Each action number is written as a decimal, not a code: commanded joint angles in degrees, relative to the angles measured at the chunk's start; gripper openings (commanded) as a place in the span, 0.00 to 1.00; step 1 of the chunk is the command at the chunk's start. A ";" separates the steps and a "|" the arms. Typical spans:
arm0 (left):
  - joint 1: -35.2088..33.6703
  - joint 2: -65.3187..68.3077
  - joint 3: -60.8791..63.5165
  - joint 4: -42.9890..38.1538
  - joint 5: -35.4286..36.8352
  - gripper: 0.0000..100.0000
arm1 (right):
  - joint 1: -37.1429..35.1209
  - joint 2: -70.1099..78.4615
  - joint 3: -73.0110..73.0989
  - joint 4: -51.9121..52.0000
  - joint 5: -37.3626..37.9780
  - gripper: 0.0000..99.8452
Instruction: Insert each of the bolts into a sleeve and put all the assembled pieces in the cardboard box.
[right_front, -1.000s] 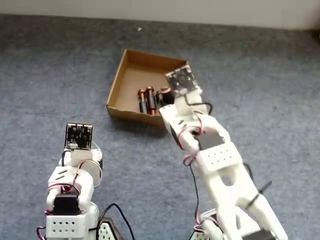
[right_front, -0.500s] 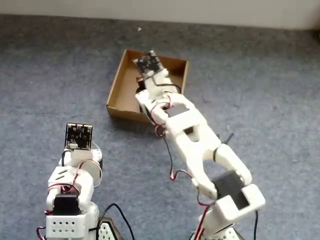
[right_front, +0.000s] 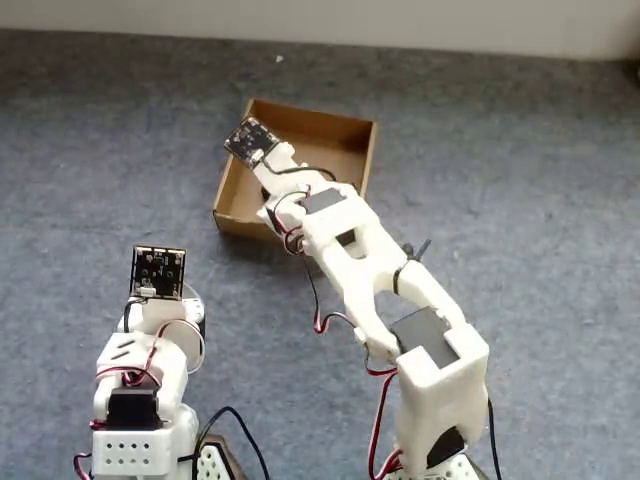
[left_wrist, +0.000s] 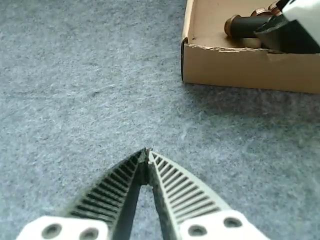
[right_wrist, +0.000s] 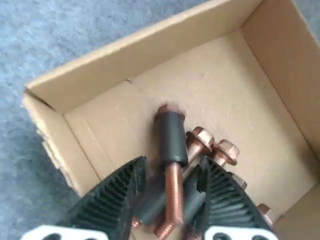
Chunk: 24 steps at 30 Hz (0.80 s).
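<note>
While hung over the cardboard box (right_front: 325, 140), found right pincer (right_wrist: 171, 162) spread wide, gripping nothing. Logged sleeved bolt (right_wrist: 171, 135) inside box, directly between its fingers (right_wrist: 122, 197), long axis along the reach, beside other assembled pieces (right_wrist: 225, 149). Logged left pincer (left_wrist: 146, 152) pressed together, empty, farther off.

No legible text, number, label or sign in any view. I check the cardboard box (left_wrist: 235, 67): plain brown walls outside and in, no print I can make out. The left arm's circuit board (right_front: 158, 270) and the right arm's circuit board (right_front: 251, 143) show pale specks on a dark face, too small for me to read as characters.
</note>
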 joint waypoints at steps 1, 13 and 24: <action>-0.48 -0.13 1.10 -0.09 -0.79 0.03 | -0.75 -1.19 -4.88 4.44 0.53 0.16; -0.48 -0.13 1.10 -0.09 -0.79 0.03 | -0.92 -1.27 -19.91 36.97 0.44 0.01; -0.31 -0.13 1.10 -0.18 -0.62 0.03 | -1.01 -7.08 -28.79 57.10 -5.71 0.01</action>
